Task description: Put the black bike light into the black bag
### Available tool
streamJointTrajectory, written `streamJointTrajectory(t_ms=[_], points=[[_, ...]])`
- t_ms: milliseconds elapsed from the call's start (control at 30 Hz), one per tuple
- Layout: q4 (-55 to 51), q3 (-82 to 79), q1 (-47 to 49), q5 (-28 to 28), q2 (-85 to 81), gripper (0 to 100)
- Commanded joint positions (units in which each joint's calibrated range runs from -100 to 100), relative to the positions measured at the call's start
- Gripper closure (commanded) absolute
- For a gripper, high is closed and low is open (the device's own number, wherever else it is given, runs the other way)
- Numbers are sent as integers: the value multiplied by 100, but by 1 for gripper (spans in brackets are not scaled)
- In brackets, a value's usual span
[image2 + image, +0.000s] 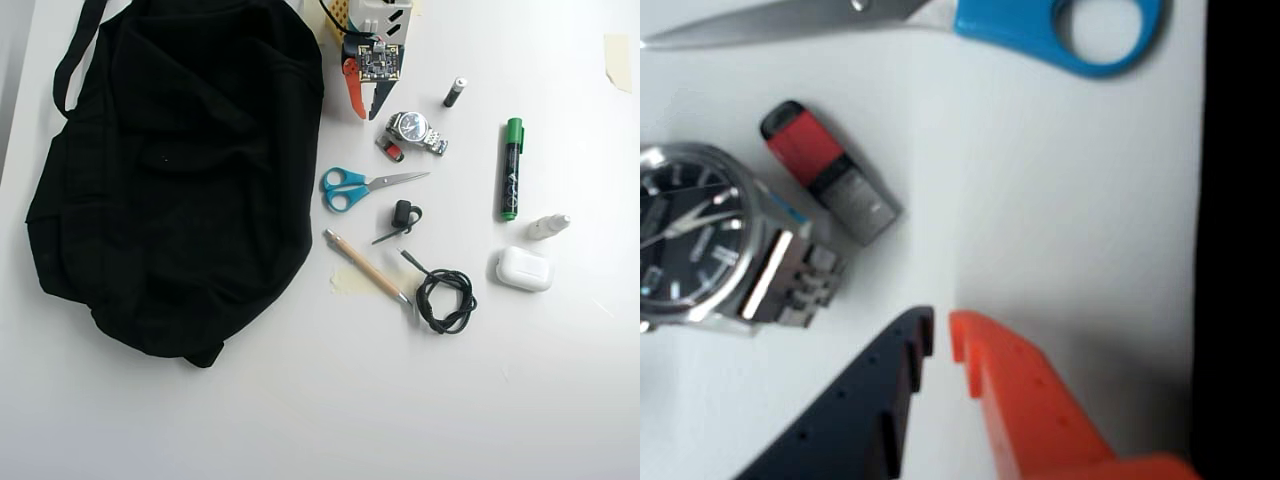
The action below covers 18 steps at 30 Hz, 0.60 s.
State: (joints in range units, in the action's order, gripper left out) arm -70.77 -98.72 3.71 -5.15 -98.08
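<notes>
Your claw hangs empty near the top of the overhead view, fingers barely parted, just beside the watch. The black bike light lies on the bench below the scissors (outside the wrist view entirely). The black bag slumps to the left, its opening hard to make out.

On the white table lie blue-handled scissors, a steel wristwatch, a green marker, a pencil, a coiled black cable and a white earbud case.
</notes>
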Motion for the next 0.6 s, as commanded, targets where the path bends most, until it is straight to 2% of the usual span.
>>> streamJointTrajectory(t_ms=[0,300,567], points=[[-115,-65,-4,-25,-84,98],[135,-56,-19,38,-84,98],[1668,142,48,49,-84,98]])
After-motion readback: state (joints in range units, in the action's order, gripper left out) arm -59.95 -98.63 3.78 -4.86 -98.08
